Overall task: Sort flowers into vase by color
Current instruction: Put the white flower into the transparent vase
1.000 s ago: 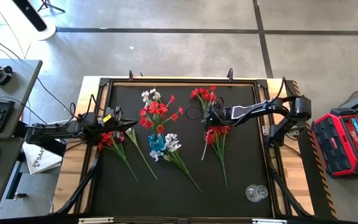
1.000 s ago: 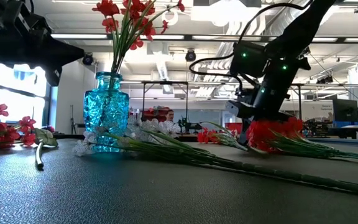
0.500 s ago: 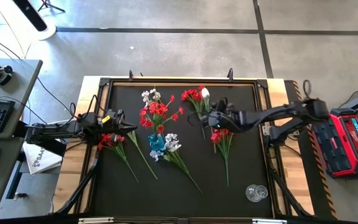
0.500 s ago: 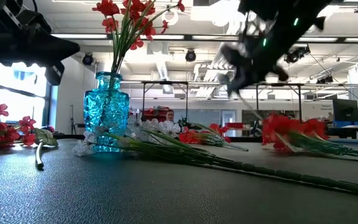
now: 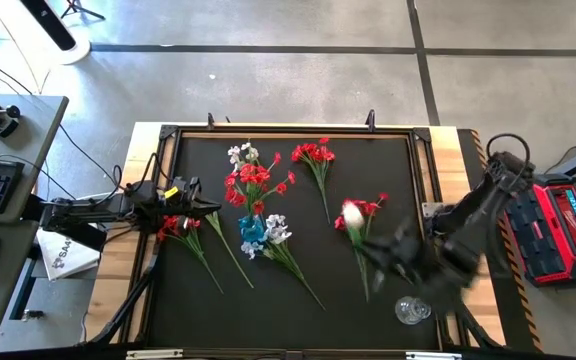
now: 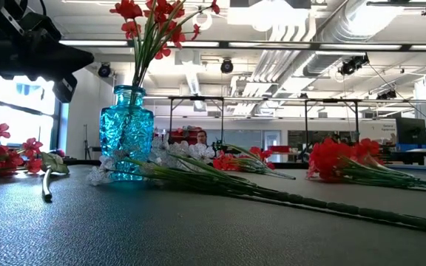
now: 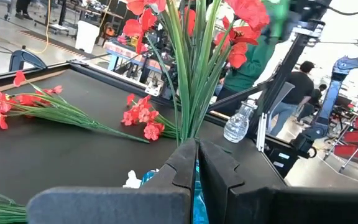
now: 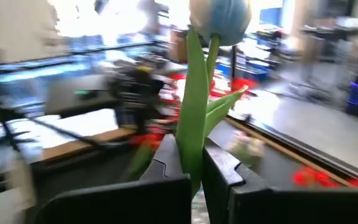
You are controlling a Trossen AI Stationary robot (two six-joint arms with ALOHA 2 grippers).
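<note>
a white flower is gripped by its stem in the right gripper, near the desk's right edge; the clear vase stands just beside, toward the near right corner. left gripper closed, left edge

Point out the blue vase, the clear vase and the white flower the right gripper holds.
blue vase [image 6: 127, 131], low view, middle of its glass body.
clear vase [image 5: 411, 310], high view, on its rim near the table's front edge.
white flower [image 8: 219, 17], right wrist view, on the bloom above the stem.
</note>
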